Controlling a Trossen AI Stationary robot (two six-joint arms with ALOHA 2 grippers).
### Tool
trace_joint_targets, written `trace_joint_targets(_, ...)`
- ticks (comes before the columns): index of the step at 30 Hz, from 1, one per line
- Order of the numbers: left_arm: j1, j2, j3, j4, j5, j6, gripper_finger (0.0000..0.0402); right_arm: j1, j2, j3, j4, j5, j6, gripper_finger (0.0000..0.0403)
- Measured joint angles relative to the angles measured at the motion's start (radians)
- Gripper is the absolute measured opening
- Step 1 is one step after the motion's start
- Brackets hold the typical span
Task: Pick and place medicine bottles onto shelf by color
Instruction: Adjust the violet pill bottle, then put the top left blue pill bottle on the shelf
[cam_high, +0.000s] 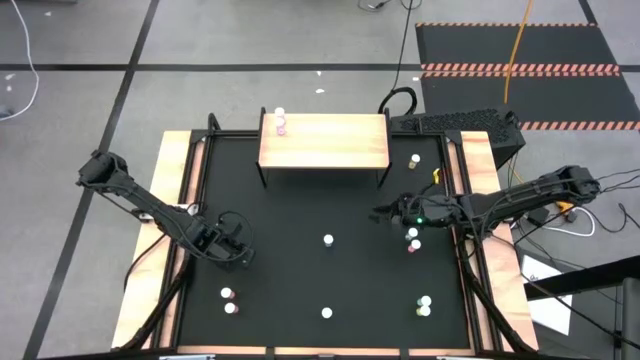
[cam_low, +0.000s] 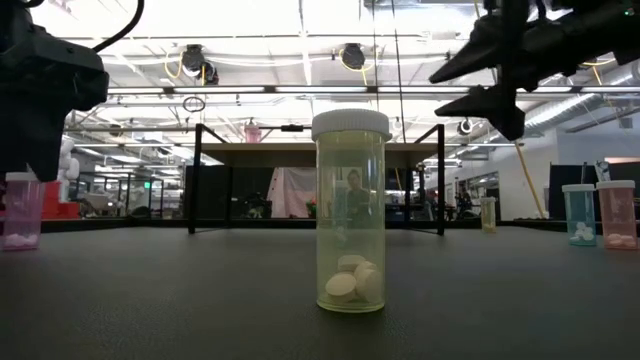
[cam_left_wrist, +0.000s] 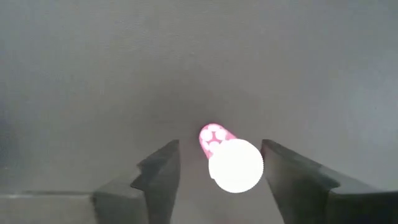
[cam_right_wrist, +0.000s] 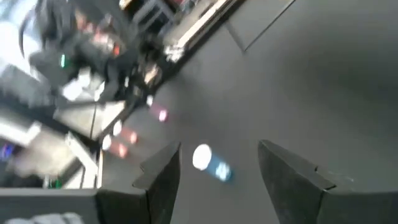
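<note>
The black tabletop (cam_high: 300, 230) carries the light-wood shelf on thin black legs (cam_high: 335, 140) at its 12 o'clock edge. One small pink white-capped medicine bottle (cam_high: 280, 124) stands on the shelf board near its 9 o'clock end. The left gripper (cam_high: 240, 250) is positioned over the 8 o'clock sector of the tabletop; its fingers (cam_left_wrist: 158, 180) stand apart, with a pink white-capped bottle (cam_left_wrist: 227, 158) between them, free of both fingers. The right gripper (cam_high: 383, 213) is positioned over the 3 o'clock sector, fingers (cam_right_wrist: 161, 180) apart, nothing gripped, and a pale blue white-capped bottle (cam_right_wrist: 208, 162) shows beyond them. Further bottles stand scattered: a pale yellow clear bottle with white tablets (cam_low: 350, 215) near the tabletop's 6 o'clock edge, a pair (cam_high: 229, 300) at 7 o'clock, and a pair (cam_high: 424, 304) at 5 o'clock.
</note>
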Motion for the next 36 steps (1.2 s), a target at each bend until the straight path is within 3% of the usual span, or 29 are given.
trace_joint_targets(7, 0.0, -0.006, 0.029, 0.0, 0.0, 0.039, 0.0271, 0.044, 0.128, 0.039, -0.026, -0.103, -0.118, 0.0208)
trace_joint_targets(14, 0.0, -0.005, 0.07, 0.0, 0.0, 0.038, 0.0273, 0.06, 0.302, 0.183, -0.023, -0.1, -0.299, 0.0208)
trace_joint_targets(21, 0.004, -0.006, 0.123, -0.004, -0.061, 0.095, 0.0273, 0.028, 0.353, 0.228, -0.03, -0.069, -0.32, 0.0208)
trace_joint_targets(26, 0.086, -0.005, 0.193, 0.035, -0.117, 0.317, 0.0273, 0.018, 0.31, 0.227, -0.056, -0.057, -0.319, 0.0208)
trace_joint_targets(30, 0.213, 0.005, 0.227, 0.252, -0.137, 0.631, 0.0273, 0.008, 0.255, 0.227, -0.122, 0.006, -0.323, 0.0208)
trace_joint_targets(33, 0.342, 0.064, 0.228, 0.494, -0.067, 0.822, 0.0273, -0.01, 0.207, 0.227, -0.197, 0.03, -0.323, 0.0208)
trace_joint_targets(36, 0.45, 0.164, 0.255, 0.653, 0.04, 0.905, 0.0273, -0.025, 0.155, 0.227, -0.269, 0.038, -0.301, 0.0208)
